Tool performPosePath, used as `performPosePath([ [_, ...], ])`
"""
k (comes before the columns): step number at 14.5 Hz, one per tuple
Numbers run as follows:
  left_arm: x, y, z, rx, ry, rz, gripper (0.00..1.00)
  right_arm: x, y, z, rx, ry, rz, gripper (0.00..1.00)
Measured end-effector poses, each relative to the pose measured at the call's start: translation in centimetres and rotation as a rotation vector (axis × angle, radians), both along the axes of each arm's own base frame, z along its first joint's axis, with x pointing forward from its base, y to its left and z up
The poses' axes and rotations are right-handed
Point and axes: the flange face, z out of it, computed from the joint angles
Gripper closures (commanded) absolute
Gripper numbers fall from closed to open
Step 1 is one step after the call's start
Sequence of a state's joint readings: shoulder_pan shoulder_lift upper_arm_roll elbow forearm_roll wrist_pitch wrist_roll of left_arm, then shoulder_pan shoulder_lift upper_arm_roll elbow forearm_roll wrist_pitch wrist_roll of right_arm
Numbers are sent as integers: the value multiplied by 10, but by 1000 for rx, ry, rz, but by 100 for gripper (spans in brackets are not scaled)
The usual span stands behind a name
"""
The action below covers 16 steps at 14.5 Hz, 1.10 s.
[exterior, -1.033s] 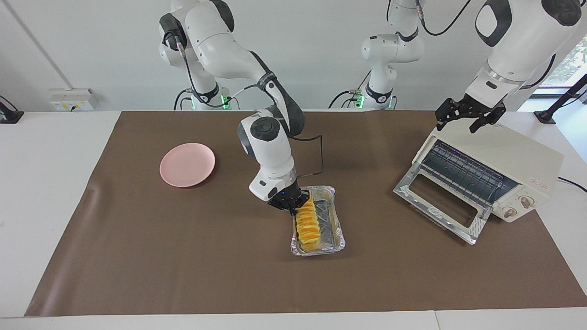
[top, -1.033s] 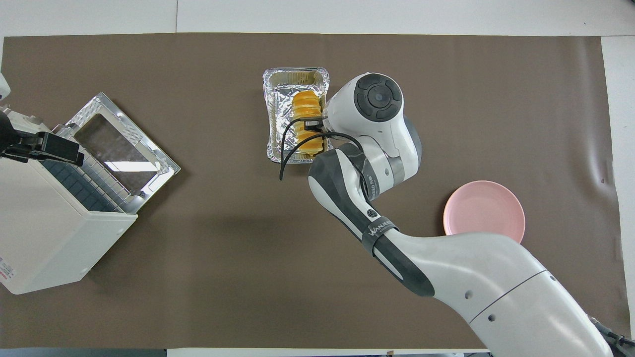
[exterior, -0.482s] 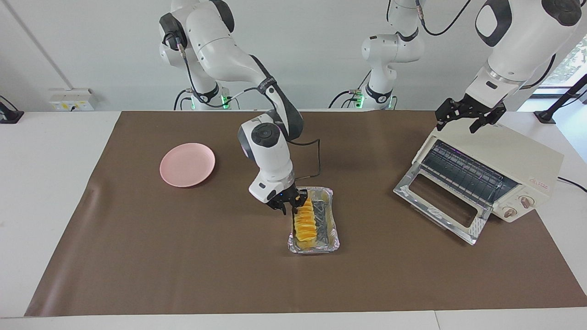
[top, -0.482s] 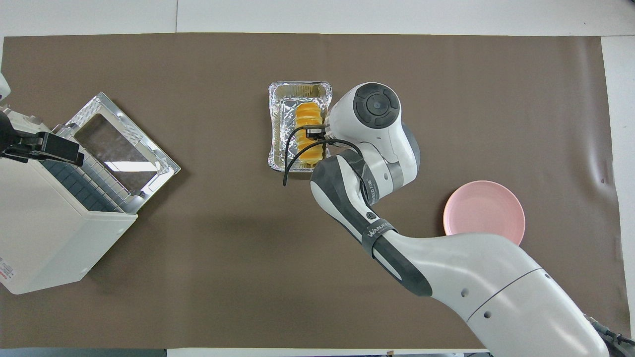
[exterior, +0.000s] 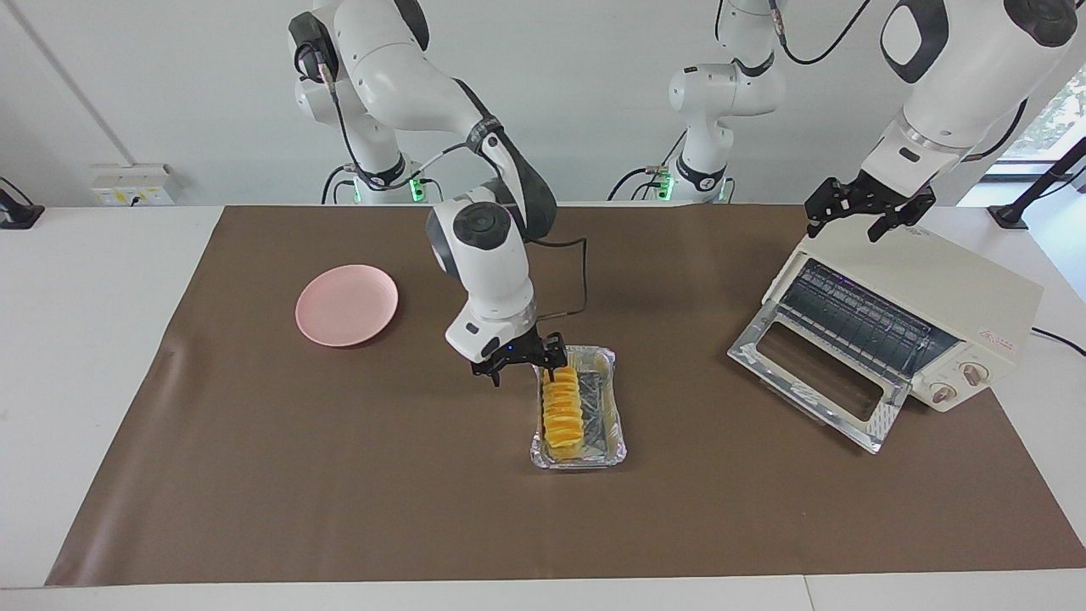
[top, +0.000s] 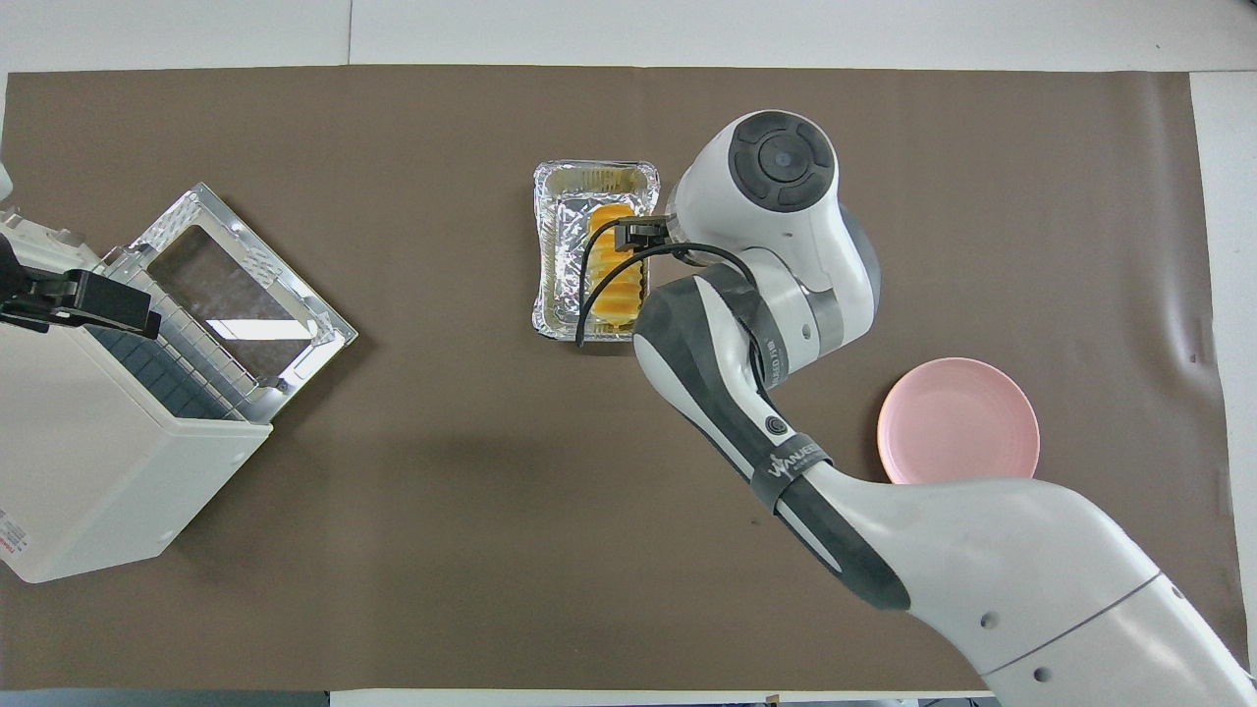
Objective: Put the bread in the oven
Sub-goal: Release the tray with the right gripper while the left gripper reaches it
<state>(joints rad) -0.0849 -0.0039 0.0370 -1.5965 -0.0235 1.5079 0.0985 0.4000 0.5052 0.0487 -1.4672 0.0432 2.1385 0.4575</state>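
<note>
Bread point(exterior: 561, 409) lies in foil tray point(exterior: 612, 423) mid-table. We see right gripper point(exterior: 520, 369) spread wide, empty, above tray's long side, by bread. Left gripper point(exterior: 867, 210) waits, fingers apart, over oven point(exterior: 950, 297) at left arm's end, door down.

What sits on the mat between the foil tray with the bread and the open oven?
Nothing: bare brown mat between the foil tray and the oven, clear in the facing view.

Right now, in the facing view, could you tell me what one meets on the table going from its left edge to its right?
Pink plate → foil tray holding the bread → oven with its door down.
</note>
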Motion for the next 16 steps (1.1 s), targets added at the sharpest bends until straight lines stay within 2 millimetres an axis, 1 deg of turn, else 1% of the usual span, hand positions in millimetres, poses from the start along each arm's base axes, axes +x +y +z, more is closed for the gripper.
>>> performPosePath([
  [2,-2,0,4,0,-6,2,0,3,-42,43,-7,7,-48,0],
  [4,-2,-4,4,1,-7,16,0,2,-87,81,-23,21,-55,0],
  [5,-1,-14,3,3,-5,26,0,0,-110,98,-31,25,-46,0],
  [6,2,-32,1,5,-4,25,0,-3,-132,112,-39,33,-40,0],
  [7,8,-52,-2,7,-3,29,0,-7,-154,126,-46,43,-38,0],
  [9,27,-100,-11,3,2,93,0,-21,-195,160,-57,55,-35,0],
  [10,39,-127,-19,0,7,136,0,-31,-212,178,-60,58,-39,0],
  [12,62,-192,-44,6,11,213,0,-55,-240,207,-69,92,-52,0],
  [13,71,-225,-59,-4,-1,243,0,-66,-253,215,-74,116,-52,0],
  [14,78,-253,-73,-31,-11,280,0,-74,-264,218,-78,139,-47,0],
  [16,87,-294,-104,-72,-25,340,0,-84,-281,214,-81,179,-48,0],
])
